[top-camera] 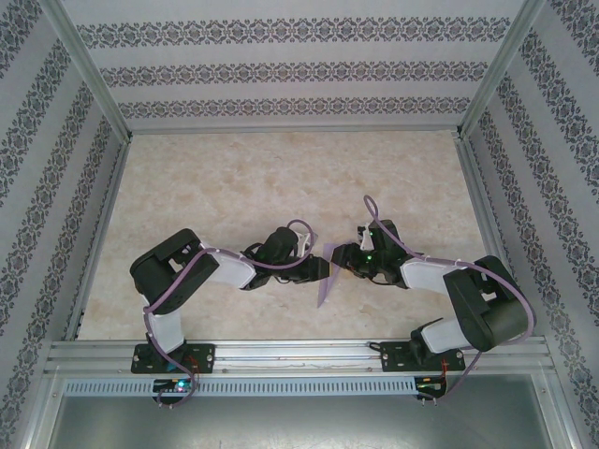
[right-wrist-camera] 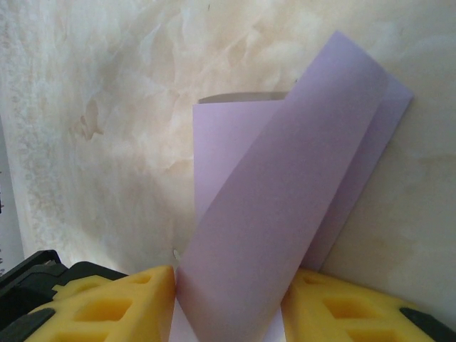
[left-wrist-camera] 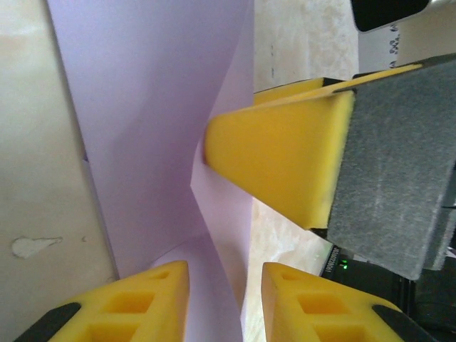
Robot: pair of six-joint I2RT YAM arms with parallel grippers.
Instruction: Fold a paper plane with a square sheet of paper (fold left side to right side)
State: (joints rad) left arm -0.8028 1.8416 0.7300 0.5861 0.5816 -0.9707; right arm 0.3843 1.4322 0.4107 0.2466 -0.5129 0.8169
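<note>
The square sheet of paper [top-camera: 326,286] is lavender, partly folded, and stands up off the table between the two grippers. In the right wrist view a doubled band of the paper [right-wrist-camera: 285,206] fills the gap between the yellow fingers of my right gripper [right-wrist-camera: 228,306], touching both, but that gripper is part open. In the left wrist view, my left gripper [left-wrist-camera: 226,303] is open, its fingers apart on either side of a creased edge of the paper [left-wrist-camera: 142,107]. One right finger [left-wrist-camera: 278,157] presses on the sheet just ahead. From above, the left gripper [top-camera: 320,269] and right gripper [top-camera: 337,254] nearly meet.
The marbled beige table [top-camera: 234,178] stretches behind the arms, bounded by an aluminium frame [top-camera: 281,348] at the near edge and patterned walls on three sides. Purple cables loop over both arms.
</note>
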